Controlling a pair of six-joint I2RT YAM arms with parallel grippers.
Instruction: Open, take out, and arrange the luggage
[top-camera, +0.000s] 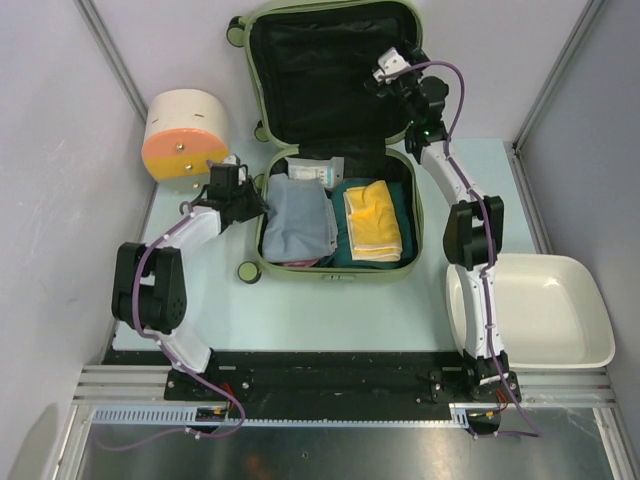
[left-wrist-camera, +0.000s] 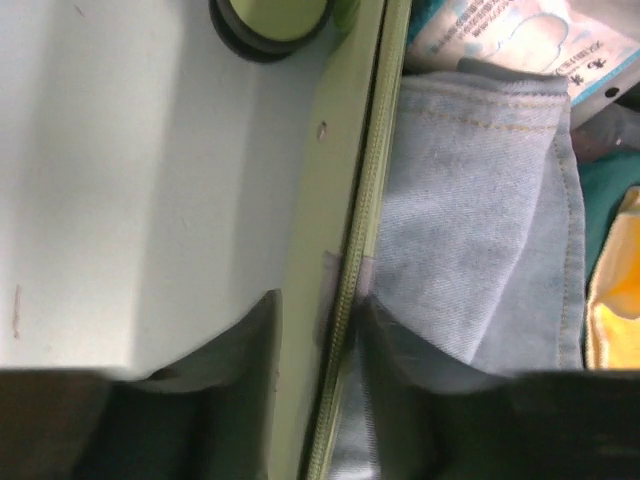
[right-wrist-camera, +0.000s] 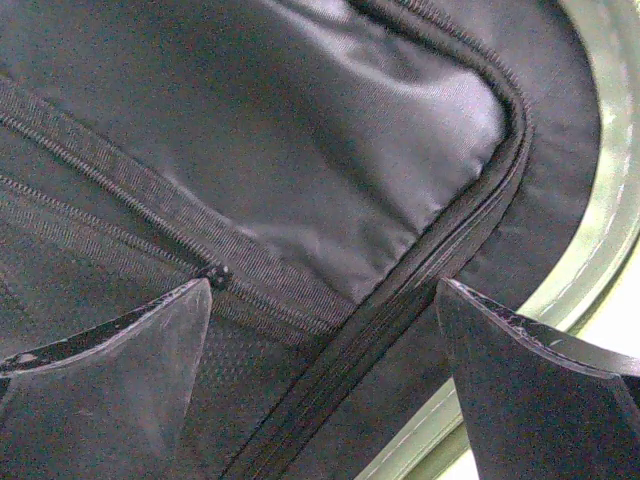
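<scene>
The suitcase (top-camera: 335, 272) lies open in the middle of the tabletop (top-camera: 330, 310). Its base is nearer the arms, and its lid (top-camera: 300, 80) is swung back beyond it, showing black lining. The base is packed. A folded piece of pale blue denim (top-camera: 298, 220) sits on the left and a yellow towel (top-camera: 372, 220) on the right over a teal cloth (top-camera: 342, 250). A white packet (top-camera: 315, 170) is tucked along the far edge. One green wheel (top-camera: 250, 270) pokes out at the base's near left corner.

The left end effector (left-wrist-camera: 318, 305) is at the base's left rim. It straddles the olive edge and its zip, one finger (left-wrist-camera: 235, 360) on the outer side above the tabletop and the other over the denim. The two fingers are easing open around the rim.

The right end effector (right-wrist-camera: 322, 285) reaches over the upper right part of the lid. Its fingers are spread wide and hold nothing. In the right wrist view the lining, a zipped pocket with its small pull (right-wrist-camera: 215, 272) and the lid's curved olive edge all lie below it.

A round cream-and-orange container (top-camera: 185, 135) stands just left of the suitcase, behind the left arm. A white basin (top-camera: 560, 300) rests at the right side of the tabletop, beside the right arm.
</scene>
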